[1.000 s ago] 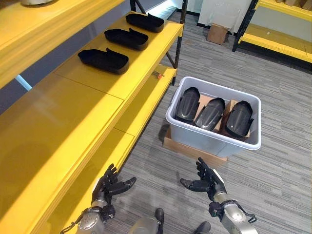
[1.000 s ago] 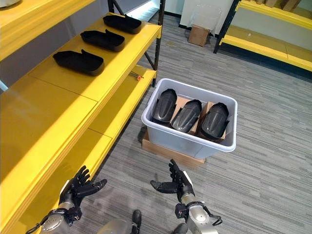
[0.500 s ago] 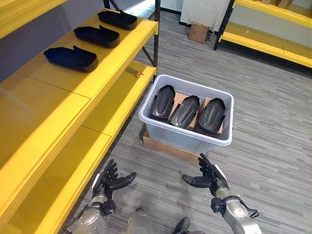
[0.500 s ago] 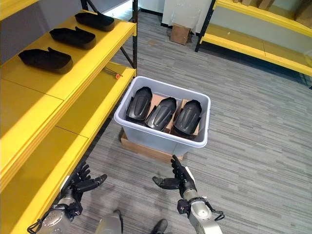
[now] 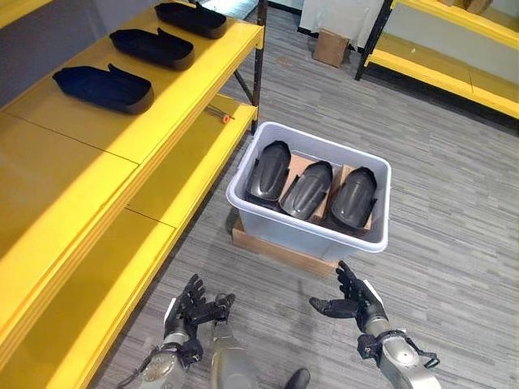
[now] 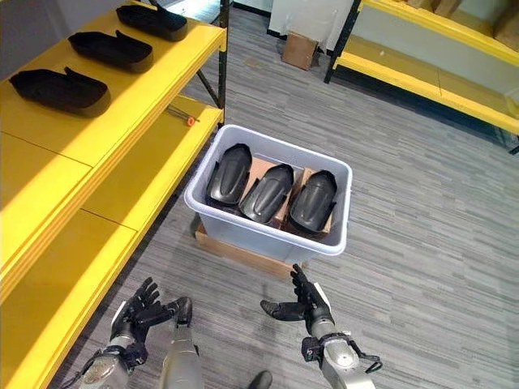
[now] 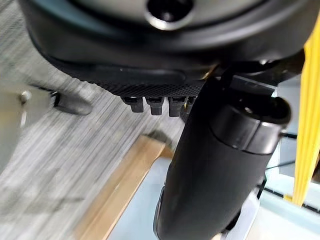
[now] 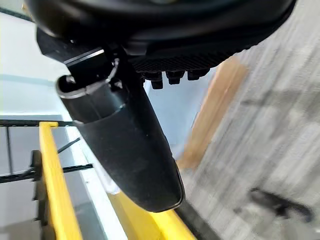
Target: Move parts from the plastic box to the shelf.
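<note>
Since a second ago: both my hands hang lower; the whole view has swung, so the box only seems to sit more central, and the parts in it lie as before.
Left hand (image 5: pixel 192 307): empty, fingers spread and relaxed, held low over the grey floor (image 5: pixel 454 203) beside the lower shelf board.
Right hand (image 5: pixel 354 301): empty too, fingers loosely straight, thumb out, palm turned inward, hovering just short of the box's near wall.
Box (image 5: pixel 305 233): pale plastic, resting on a flat cardboard base (image 5: pixel 280 245), in front of me and between my hands.
Parts in box (image 5: pixel 307 189): three dark curved shells standing side by side, leaning against brown cardboard dividers.
Shelf (image 5: pixel 105 130): yellow, on my left, close beside the box.
Parts on shelf (image 5: pixel 104 87): three black shells in a row on the upper board, spaced apart.
Carton (image 5: pixel 329 47): small, brown, far off on the floor by a second yellow rack (image 5: pixel 442 61).
</note>
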Motion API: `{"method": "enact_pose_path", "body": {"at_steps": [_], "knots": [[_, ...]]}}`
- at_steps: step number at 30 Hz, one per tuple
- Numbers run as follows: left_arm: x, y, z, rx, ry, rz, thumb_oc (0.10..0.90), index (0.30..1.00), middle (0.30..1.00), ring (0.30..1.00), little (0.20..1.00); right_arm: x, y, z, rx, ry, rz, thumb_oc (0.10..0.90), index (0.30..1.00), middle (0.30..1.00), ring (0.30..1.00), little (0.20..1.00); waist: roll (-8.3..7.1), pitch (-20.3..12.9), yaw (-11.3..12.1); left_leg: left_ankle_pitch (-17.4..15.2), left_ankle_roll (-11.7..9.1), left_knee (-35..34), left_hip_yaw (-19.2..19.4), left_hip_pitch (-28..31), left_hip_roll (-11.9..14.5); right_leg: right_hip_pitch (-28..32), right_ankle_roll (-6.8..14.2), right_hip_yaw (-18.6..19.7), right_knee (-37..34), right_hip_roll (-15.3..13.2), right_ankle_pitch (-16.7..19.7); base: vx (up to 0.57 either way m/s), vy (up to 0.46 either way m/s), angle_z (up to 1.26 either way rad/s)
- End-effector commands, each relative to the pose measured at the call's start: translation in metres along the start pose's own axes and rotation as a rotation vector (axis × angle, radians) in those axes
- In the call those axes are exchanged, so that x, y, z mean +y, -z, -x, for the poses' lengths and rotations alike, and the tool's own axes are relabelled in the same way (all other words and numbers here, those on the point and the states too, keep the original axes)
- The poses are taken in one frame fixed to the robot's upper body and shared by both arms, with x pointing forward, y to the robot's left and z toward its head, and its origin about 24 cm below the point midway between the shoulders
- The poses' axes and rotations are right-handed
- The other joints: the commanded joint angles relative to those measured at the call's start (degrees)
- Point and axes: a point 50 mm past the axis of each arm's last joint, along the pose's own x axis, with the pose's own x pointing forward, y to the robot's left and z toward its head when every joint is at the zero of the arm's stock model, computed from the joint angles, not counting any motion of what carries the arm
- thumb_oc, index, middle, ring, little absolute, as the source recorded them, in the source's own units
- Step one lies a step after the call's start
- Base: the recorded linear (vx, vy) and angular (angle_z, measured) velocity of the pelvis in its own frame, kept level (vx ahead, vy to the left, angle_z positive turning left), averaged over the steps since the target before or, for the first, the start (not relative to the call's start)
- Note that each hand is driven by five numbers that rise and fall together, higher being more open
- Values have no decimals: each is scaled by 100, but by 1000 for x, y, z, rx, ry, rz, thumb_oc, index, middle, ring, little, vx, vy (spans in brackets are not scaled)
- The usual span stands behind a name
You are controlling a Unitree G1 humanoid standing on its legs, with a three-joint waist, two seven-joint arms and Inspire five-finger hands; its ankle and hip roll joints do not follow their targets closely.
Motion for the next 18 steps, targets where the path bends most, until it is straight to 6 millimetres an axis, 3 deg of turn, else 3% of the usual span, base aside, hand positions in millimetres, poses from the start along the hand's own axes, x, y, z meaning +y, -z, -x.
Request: {"method": "enact_pose_path", "body": {"at_steps": [1, 5, 10, 18], "knots": [[-5, -43, -4, -200, 71, -11, 900, 1000, 1000, 1000, 1000, -2, -37, -3, -198, -8, -23, 900, 1000, 1000, 1000, 1000, 72, -185, 52, 83, -122, -219, -137, 17, 326, 136, 96, -55, 454, 12, -599, 181, 207, -53], [-2, -51, -5, -219, 65, -35, 900, 1000, 1000, 1000, 1000, 3, -34, -4, -186, -11, -46, 900, 1000, 1000, 1000, 1000, -33, -158, 50, -310, 73, 319, 5, -23, 107, 125, 245, -43, 839, -354, -570, 151, 223, -15], [-2, -57, -6, -236, 63, -49, 900, 1000, 1000, 1000, 1000, 7, -38, -6, -196, -26, -50, 900, 1000, 1000, 1000, 1000, -57, -228, 3, -639, 251, 637, 96, -109, -180, 43, 425, -184, 1065, -670, -404, 136, 198, -14], [-3, -55, -7, -224, 68, -49, 900, 1000, 1000, 1000, 1000, 10, -38, -6, -189, -54, -15, 900, 1000, 1000, 1000, 1000, -24, -217, 24, -893, 368, 850, 143, -176, -381, 8, 569, -401, 1124, -856, -143, 91, 90, 4]]}}
